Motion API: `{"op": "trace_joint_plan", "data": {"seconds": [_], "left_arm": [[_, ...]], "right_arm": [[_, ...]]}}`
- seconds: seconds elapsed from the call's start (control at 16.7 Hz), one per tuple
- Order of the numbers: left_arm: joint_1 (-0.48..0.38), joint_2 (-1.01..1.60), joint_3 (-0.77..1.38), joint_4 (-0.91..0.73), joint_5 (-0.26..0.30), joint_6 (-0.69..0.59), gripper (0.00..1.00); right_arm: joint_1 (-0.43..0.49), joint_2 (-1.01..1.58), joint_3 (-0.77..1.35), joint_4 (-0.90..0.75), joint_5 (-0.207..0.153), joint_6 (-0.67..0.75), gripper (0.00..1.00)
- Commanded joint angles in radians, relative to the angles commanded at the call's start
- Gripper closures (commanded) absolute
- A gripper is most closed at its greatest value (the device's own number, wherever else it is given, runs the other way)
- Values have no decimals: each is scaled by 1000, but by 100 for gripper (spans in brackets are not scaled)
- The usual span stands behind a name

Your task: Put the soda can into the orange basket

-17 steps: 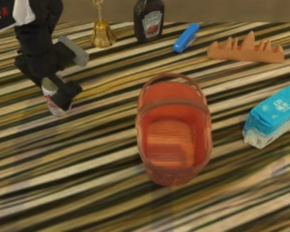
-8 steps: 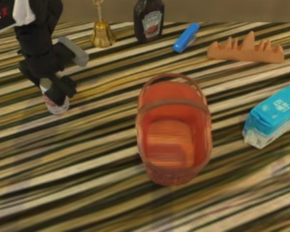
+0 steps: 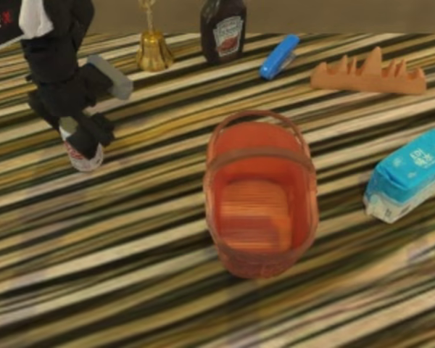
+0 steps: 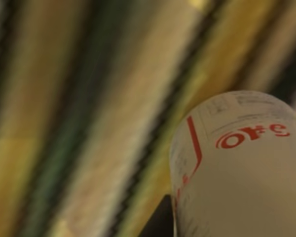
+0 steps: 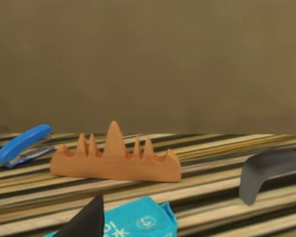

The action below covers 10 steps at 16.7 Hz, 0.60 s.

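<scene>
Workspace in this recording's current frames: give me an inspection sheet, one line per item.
Surface: striped tablecloth in green, yellow, white and dark bands.
Job's things: small silver-white soda can with red markings at the table's left, under the left gripper; oval orange woven basket at centre, nothing seen inside.
Clutter: brass bell, dark sauce bottle, blue stapler, flat orange toothed rack, blue wipes pack.
Grippers: left on the can; right gripper seen only in its own wrist view, jaws apart.
Cables: nothing seen.
Surroundings: plain brown backdrop.
</scene>
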Motion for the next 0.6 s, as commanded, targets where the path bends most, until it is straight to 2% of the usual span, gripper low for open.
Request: {"op": "trace_joint_plan", "data": {"seconds": [0.3, 0.42, 0.6], "left_arm": [[-4, -3, -3, 10, 8, -2, 100], [-9, -9, -20, 61, 46, -20, 100], [-24, -31, -69, 208, 153, -67, 100]], "right_arm": [[0, 0, 0, 0, 0, 0, 0], [0, 0, 0, 0, 0, 0, 0], [0, 0, 0, 0, 0, 0, 0]]}}
